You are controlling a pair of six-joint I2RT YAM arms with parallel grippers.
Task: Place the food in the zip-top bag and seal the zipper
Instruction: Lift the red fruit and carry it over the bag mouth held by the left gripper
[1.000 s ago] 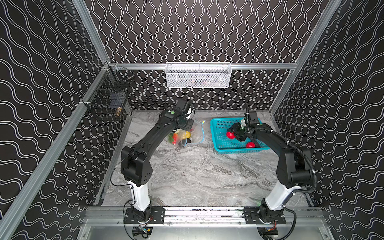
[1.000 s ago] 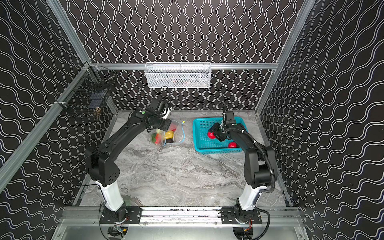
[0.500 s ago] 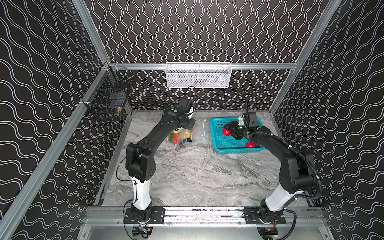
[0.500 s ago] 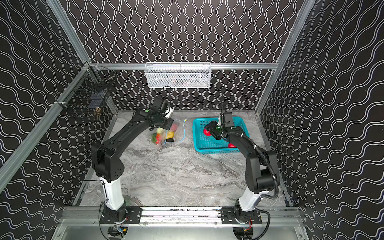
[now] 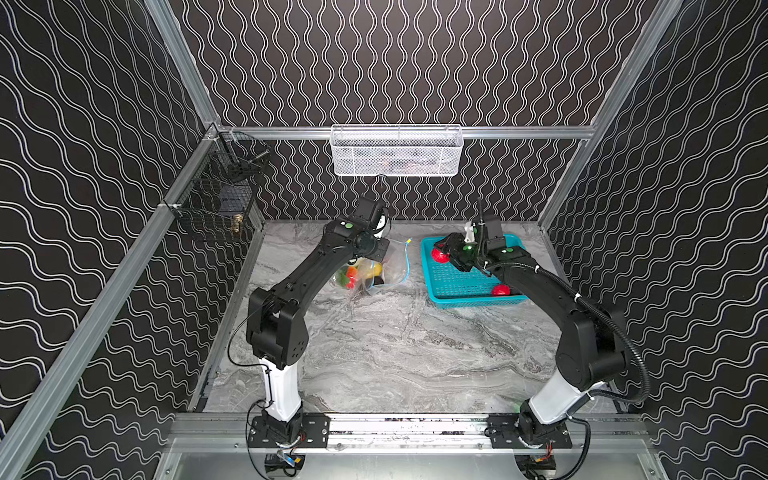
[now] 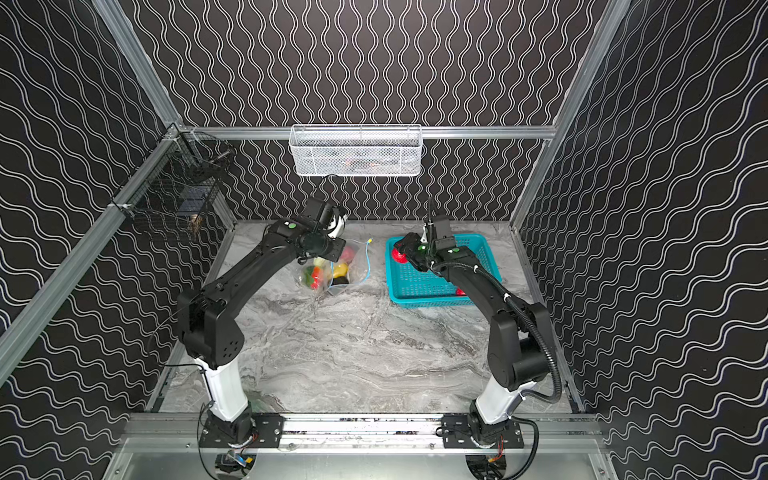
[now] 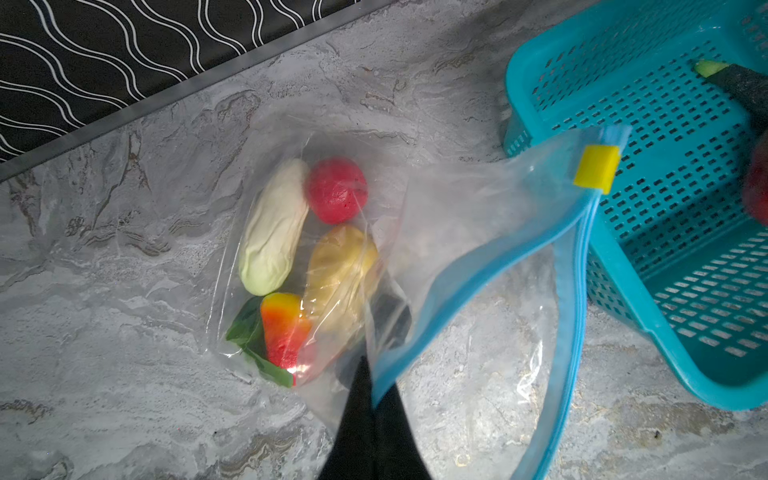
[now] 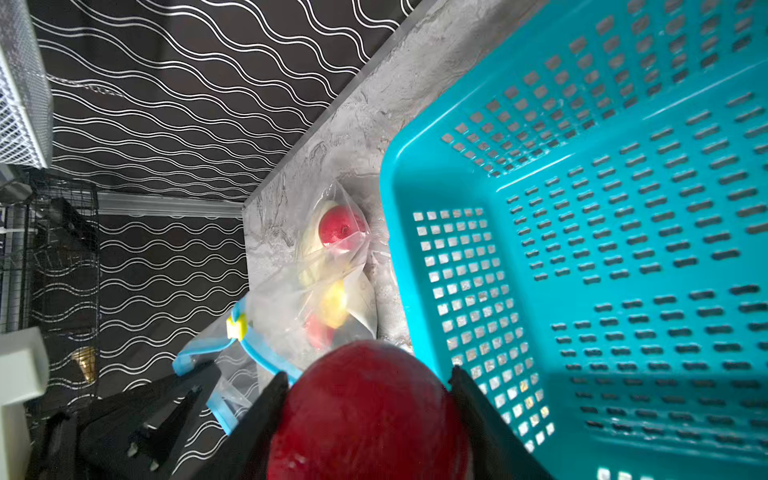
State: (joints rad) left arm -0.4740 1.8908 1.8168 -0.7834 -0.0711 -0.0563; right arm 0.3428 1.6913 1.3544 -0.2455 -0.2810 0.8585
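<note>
The left gripper (image 7: 374, 397) has its jaws pressed together on the blue zipper (image 7: 569, 332) of the zip-top bag (image 7: 478, 232). It lifts one lip, so the mouth gapes open. The right gripper (image 8: 368, 380) has its jaws clamped on a red round fruit (image 8: 365, 419). In both top views it is above the 10 o'clock corner of the teal basket (image 8: 457, 257).

The bag lies on the table (image 5: 395, 340) at 9 o'clock from the basket. Inside it are a white oblong food (image 7: 274, 228), a bagged red fruit (image 7: 336, 189) and a yellow potato-like food (image 7: 340, 266).

To do this well, the right arm should lift the fruit over the basket wall toward 9 o'clock. It should stop over the open mouth, away from the yellow slider tab (image 7: 596, 168), and let go low so nothing bounces out. The left gripper should hold the lip high. A last red fruit (image 5: 500, 289) waits at the basket's 5 o'clock.
</note>
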